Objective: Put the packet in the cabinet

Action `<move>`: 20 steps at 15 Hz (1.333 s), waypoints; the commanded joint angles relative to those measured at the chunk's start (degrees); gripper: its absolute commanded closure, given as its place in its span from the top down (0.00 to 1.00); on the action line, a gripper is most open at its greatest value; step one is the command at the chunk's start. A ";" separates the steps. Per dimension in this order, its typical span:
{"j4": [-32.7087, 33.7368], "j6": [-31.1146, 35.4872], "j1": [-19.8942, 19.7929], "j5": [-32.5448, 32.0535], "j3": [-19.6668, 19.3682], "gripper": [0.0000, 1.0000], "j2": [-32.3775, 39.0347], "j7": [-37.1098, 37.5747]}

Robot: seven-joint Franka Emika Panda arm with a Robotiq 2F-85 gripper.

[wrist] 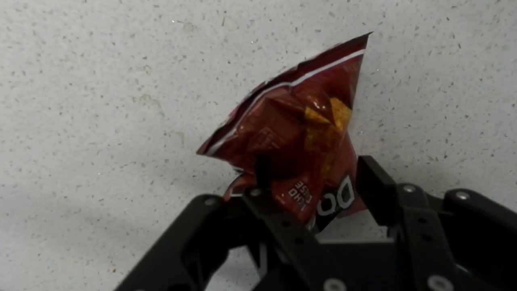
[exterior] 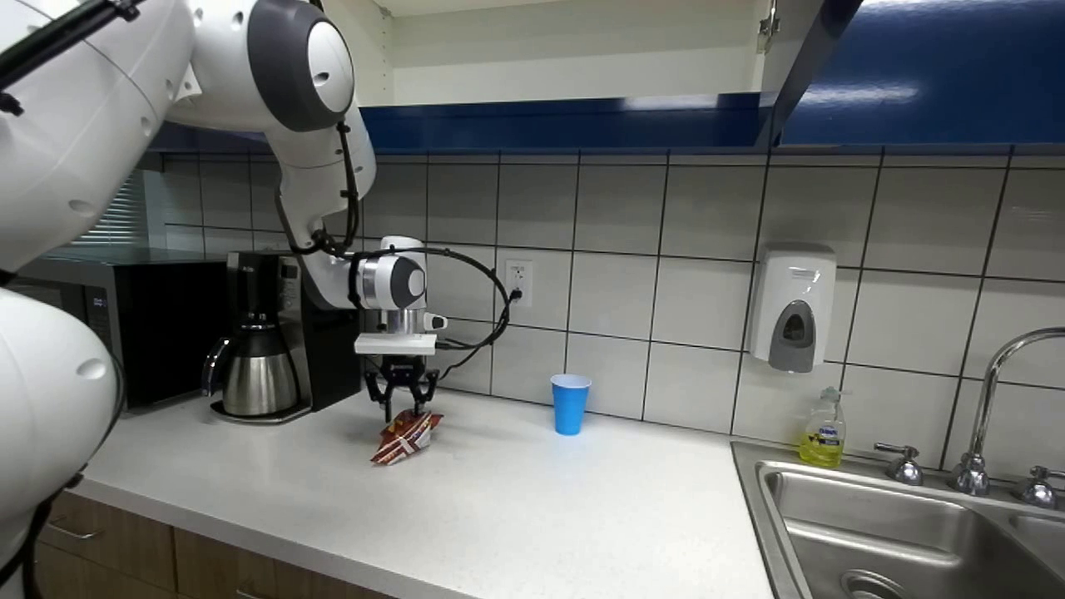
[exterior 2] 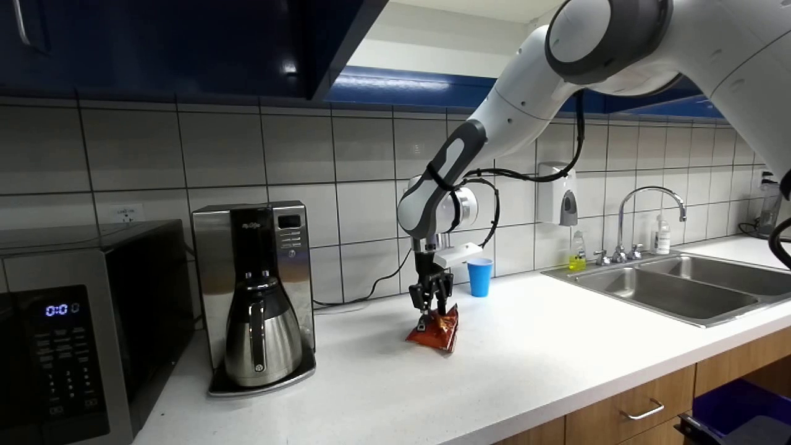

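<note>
Your Robotiq gripper (exterior: 403, 413) is closing on the red nacho-cheese chip packet (wrist: 299, 137), which lies buckled between the fingers (wrist: 375, 190) on the countertop (exterior: 566, 507), presumably so you can lift it to the wall cabinet (exterior: 574, 58), standing open above to receive it.

White, dark-flecked counter (exterior 2: 531, 371); front edge square. Toward left end in both exterior views: microwave (exterior 2: 114, 321), then coffee maker (exterior 2: 252, 247) just beside it. Dark red crinkled packet (exterior 2: 440, 335) touching counter between front and back edges. Blue cup (exterior 2: 479, 281) upright near back edge, right of packet. Steel double sink (exterior: 764, 507) let in farther right, near rim just inside front edge.
</note>
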 commanded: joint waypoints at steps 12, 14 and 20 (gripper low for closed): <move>1.62 -0.91 -0.20 -1.74 0.00 0.00 1.07 1.90; 0.86 -1.14 -0.56 -1.13 0.38 0.00 -0.14 1.51; -2.76 -2.11 -1.63 0.44 1.04 0.00 -6.55 0.94</move>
